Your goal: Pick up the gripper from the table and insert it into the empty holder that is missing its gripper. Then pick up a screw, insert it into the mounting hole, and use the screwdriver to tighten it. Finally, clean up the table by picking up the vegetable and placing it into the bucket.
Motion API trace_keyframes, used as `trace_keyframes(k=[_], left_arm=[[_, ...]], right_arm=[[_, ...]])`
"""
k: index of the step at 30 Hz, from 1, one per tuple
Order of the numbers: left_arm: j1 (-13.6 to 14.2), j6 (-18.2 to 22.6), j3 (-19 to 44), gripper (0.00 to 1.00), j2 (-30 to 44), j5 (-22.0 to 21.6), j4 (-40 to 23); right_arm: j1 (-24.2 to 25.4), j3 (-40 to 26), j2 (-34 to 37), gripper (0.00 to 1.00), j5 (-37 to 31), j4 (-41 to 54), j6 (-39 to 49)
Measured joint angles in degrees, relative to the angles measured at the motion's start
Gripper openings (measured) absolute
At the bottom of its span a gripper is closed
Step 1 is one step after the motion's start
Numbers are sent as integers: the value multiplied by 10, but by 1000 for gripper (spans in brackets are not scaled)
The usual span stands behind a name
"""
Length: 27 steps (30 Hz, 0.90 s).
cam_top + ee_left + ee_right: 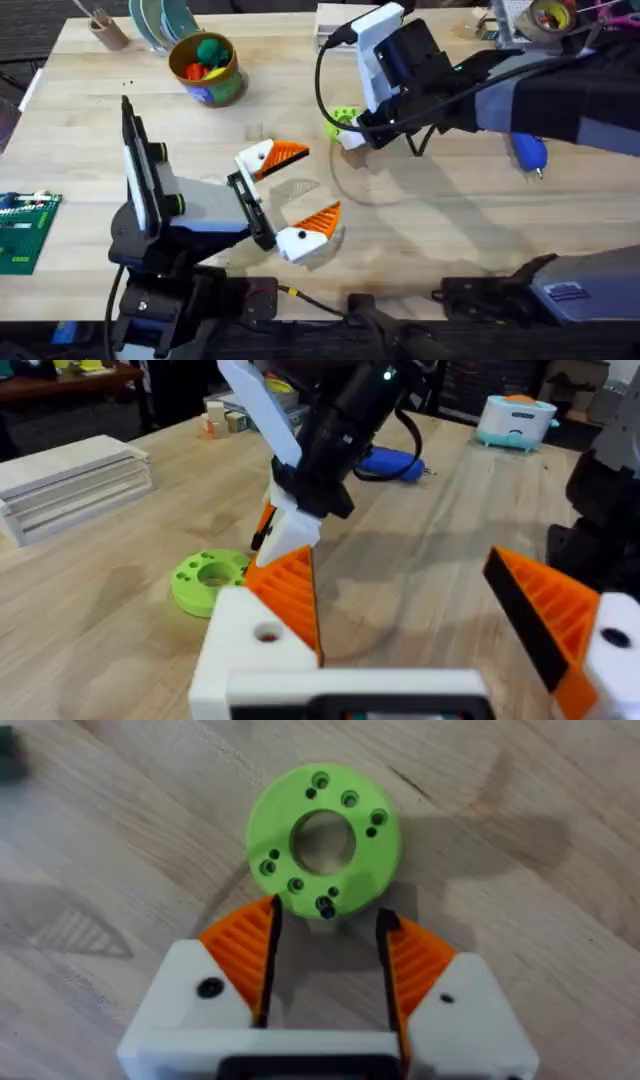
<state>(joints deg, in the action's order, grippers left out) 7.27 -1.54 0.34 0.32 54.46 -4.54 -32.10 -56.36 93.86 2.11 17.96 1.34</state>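
The screwdriver [528,150] is a bright blue, pen-shaped tool lying flat on the table [440,230], on the right side and well apart from both grippers. In the overhead view the right arm covers most of its body, so just the rounded end and a short metal tip show. The left wrist view shows it [390,460] as a blue shape behind the right arm, with its thin tip pointing away from the arm.

The bucket [232,82] stands at the far left of the table. It has a yellow-orange rim and a blue-green outside, and a green ball and some red and orange pieces lie inside. What lies beneath them is hard to make out.

The right gripper [325,945] hangs low over a green disc [322,835] ringed with small holes. Its orange ribbed fingers are spread apart with nothing between them, their tips just beside the disc's edge. The hole nearest the fingers looks darker, and I cannot tell if something sits in it. From overhead, the arm hides most of the disc [343,117].

The left gripper [300,195] rests near the table's middle. Its two white mounts with orange tips are spread wide and hold nothing.
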Motion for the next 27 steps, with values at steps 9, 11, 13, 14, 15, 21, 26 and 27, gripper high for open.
trace_keyframes(k=[9,11,13,14,15,21,26,27], left_arm=[[0,0,0,993,0,0,0],[0,0,0,993,0,0,0],[0,0,0,993,0,0,0],[0,0,0,993,0,0,0],[0,0,0,993,0,0,0],[0,0,0,993,0,0,0],[0,0,0,993,0,0,0],[0,0,0,992,0,0,0]], right_arm=[[-4,0,0,530,-5,-5,13],[-8,0,0,530,-7,-11,27],[-13,0,0,530,-14,-19,36],[-17,0,0,530,-22,-22,42],[-19,0,0,530,-27,-24,46],[-23,0,0,529,-44,-26,61],[-22,0,7,526,-45,-26,64],[-22,0,10,521,-45,-26,64]])
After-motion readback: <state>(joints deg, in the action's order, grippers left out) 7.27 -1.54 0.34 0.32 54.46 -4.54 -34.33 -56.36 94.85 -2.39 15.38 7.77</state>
